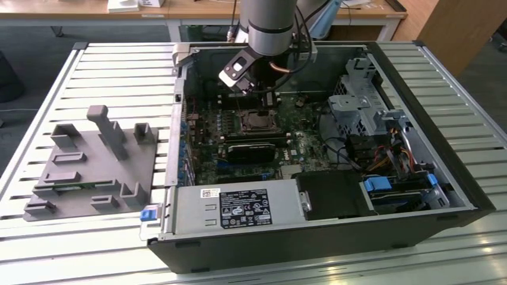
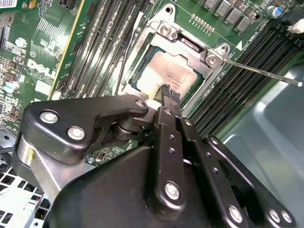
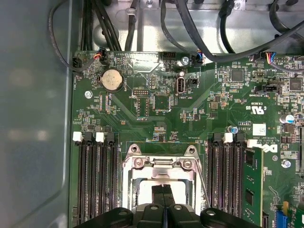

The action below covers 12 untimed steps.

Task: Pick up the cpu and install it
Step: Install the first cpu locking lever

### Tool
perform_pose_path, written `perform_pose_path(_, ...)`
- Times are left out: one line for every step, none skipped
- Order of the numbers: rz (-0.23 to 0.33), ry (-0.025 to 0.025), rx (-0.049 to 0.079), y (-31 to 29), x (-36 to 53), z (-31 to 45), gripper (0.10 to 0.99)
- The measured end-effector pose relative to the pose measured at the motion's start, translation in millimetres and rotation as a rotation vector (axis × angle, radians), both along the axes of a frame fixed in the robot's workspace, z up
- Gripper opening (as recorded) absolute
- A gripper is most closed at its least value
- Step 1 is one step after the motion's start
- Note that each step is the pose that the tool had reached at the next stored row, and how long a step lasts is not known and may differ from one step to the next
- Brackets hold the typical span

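A workshop: open computer case [image 1: 317, 196] on a slatted metal bench [image 1: 119, 77].

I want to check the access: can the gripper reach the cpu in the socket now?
Probably yes: the gripper hangs right above the cpu in its socket, fingertips together, with nothing between them.

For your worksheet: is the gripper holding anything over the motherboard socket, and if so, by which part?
Nothing is held. The gripper has its fingers together above the cpu, which lies in the socket.
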<state>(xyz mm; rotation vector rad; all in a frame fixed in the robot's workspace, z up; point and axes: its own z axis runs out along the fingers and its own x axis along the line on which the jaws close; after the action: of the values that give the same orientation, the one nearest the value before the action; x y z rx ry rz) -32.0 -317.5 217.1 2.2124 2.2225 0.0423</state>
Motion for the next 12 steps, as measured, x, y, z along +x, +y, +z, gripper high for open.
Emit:
perform_pose_path(0.0,0.0,0.0,0.0,0.0,0.2,0.106)
perform_pose_path(0.0,0.0,0.0,0.0,0.0,0.3,0.106)
perform_pose_path(0.0,0.0,0.0,0.0,0.0,0.5,0.106)
perform_pose_path(0.0,0.0,0.0,0.0,0.0,0.7,0.106)
perform_pose_path(0.0,0.0001,0.0,0.0,0.0,1.0,0.106)
perform_pose_path(0.0,0.0,0.0,0.0,0.0,1.1,0.106)
perform_pose_path(0.0,0.0,0.0,0.0,0.0,1.3,0.106)
perform_pose_path(0.0,0.0001,0.0,0.0,0.0,1.5,0.106)
perform_pose_path(0.0,0.0,0.0,0.0,0.0,1.7,0.106)
perform_pose_path(-0.001,0.0,0.0,0.0,0.0,2.4,0.106)
perform_pose_path(-0.001,0.0,0.0,0.0,0.0,2.8,0.106)
perform_pose_path(-0.001,0.0,0.0,0.0,0.0,3.0,0.106)
